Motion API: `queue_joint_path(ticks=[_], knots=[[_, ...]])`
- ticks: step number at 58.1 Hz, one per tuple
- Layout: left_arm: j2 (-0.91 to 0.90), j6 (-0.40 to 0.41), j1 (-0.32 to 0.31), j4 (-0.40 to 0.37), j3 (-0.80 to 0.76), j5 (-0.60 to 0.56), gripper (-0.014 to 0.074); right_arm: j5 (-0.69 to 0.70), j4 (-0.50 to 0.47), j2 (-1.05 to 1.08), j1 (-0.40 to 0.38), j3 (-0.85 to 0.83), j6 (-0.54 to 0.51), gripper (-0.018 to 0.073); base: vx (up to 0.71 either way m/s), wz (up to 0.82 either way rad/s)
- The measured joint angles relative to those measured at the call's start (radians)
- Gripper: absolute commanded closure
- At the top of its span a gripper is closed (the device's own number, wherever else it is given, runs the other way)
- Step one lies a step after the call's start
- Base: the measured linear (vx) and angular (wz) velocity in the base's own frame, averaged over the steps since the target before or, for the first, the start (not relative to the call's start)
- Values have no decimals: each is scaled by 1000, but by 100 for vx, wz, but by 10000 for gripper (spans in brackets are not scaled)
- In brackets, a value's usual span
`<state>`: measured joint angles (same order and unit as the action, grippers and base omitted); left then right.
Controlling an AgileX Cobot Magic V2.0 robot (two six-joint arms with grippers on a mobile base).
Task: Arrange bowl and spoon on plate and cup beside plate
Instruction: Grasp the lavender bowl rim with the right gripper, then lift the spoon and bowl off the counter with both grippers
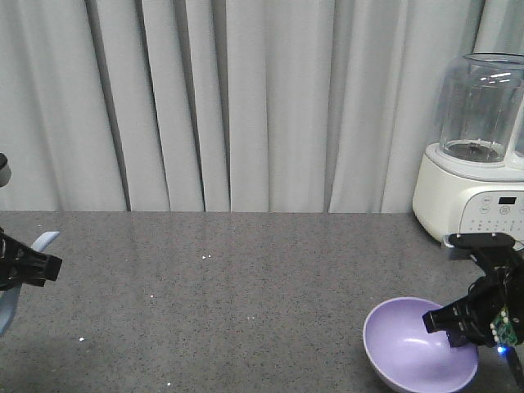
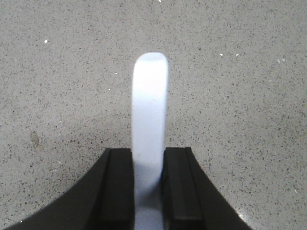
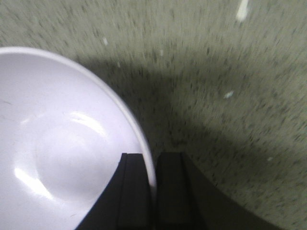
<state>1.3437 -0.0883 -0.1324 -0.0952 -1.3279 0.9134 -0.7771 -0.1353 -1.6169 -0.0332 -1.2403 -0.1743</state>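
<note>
Right claw (image 3: 152,158): pressed together on the bowl (image 1: 409,354) rim, one finger inside the wall, one outside, thin pale rim pinched between the pads. No gap visible beyond the rim thickness. The bowl is lavender, tilted with its opening up and toward the front camera, at the near right of the table (image 1: 246,286). I can't tell whether its underside touches the table; the frame cuts it off. My wrist view shows a dark shadow on the table beside the bowl, and the surface there is blurred.

Left claw (image 2: 148,154): closed on the spoon's handle, pads against its sides. From my wrist it reads as a narrow pale blue-white strip with a rounded far end over the speckled grey table. In the front view it sits at the far left edge, light-blue handle tilted, mostly out of frame.

Behind the bowl: a white blender (image 1: 479,155) with a clear jar at the back right. A grey curtain (image 1: 246,98) hangs along the back.
</note>
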Motion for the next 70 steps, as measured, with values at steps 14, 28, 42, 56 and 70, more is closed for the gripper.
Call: queue_joint_path(ticks=[14,28,42,56,70], knots=[[-1,0,0,0,0,-54,602,92,-23,217,0,1,-12,570,0,0],[-70,0,0,0,7,-121,602,97,-32,420,0,1,-59,570,0,0],[-228,0,0,39,52,-203,602,96,-77,564,0,2,-98,570,0,0],[-437,5,0,65,260,-288,602,149,-87,686,0,94,-106,570,0,0],[-556,4,0,86,315,-297,602,248,-88,797,0,285,-106,568,0,0]])
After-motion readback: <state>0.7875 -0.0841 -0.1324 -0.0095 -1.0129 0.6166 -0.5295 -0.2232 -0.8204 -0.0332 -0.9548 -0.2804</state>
